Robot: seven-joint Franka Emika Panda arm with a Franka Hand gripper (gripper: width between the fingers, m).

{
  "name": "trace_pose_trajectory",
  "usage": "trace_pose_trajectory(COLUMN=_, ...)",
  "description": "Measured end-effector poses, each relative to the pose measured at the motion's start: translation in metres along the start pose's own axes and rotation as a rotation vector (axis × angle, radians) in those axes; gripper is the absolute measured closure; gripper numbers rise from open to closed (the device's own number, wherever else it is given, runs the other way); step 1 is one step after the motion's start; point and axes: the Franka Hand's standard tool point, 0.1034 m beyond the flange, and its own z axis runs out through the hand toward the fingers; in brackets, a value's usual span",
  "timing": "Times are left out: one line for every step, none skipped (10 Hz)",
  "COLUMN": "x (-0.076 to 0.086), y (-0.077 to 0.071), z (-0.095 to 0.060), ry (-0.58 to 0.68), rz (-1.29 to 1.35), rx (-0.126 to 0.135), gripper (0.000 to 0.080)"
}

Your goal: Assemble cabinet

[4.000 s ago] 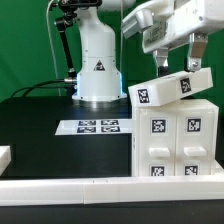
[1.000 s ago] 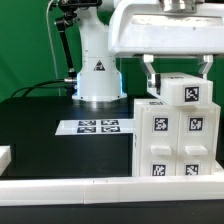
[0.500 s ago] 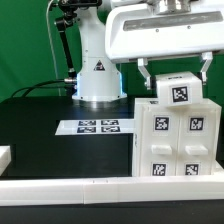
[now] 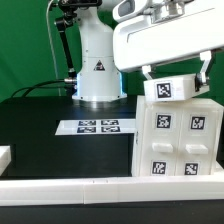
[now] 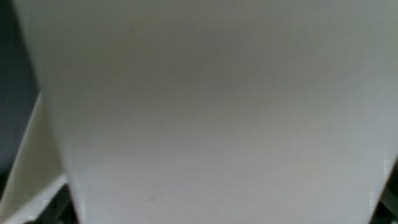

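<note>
The cabinet body [image 4: 176,140] is a white box of tagged panels at the exterior view's right, near the front. A smaller white tagged top block [image 4: 172,90] rests on it, slightly tilted. My gripper [image 4: 176,74] is directly above, with one finger [image 4: 147,72] on each side of this block, shut on it. The white hand fills the upper right of the exterior view. In the wrist view a blurred white surface [image 5: 214,110] fills nearly the whole picture and the fingertips show dark at the two bottom corners.
The marker board [image 4: 98,127] lies flat on the black table in the middle. The arm's white base [image 4: 98,70] stands behind it. A white rail [image 4: 60,187] runs along the front edge, with a small white piece [image 4: 4,157] at the far left.
Four seconds ago the block lay tilted on the body. It still sits on top of it. Over the last second the hand has tilted and the block's tag has shifted left.
</note>
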Motion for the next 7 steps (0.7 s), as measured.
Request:
trace_pose_trajectory(x=0.0012, y=0.0019, z=0.0003, ry=-0.007, rz=0.095, rx=0.004, gripper=0.0235)
trace_pose_trajectory(x=0.0018, y=0.0039, z=0.0008, ry=-0.018, rz=0.16, rx=0.004, gripper=0.0236)
trace_pose_trajectory(x=0.0019, y=0.0048, z=0.0011, ry=-0.027, rz=0.216, rx=0.003, gripper=0.0236)
trace_pose_trajectory(x=0.0004, y=0.0043, z=0.0013, ry=-0.036, rz=0.356, rx=0.003, gripper=0.0236)
trace_pose_trajectory(x=-0.001, y=0.004, z=0.0013, ry=-0.045, rz=0.465, rx=0.001, gripper=0.0236)
trace_pose_trajectory(x=-0.002, y=0.0034, z=0.0011, ry=-0.057, rz=0.569, rx=-0.002, gripper=0.0236)
trace_pose_trajectory(x=-0.0016, y=0.0044, z=0.0013, ry=-0.063, rz=0.627, rx=0.001, gripper=0.0236)
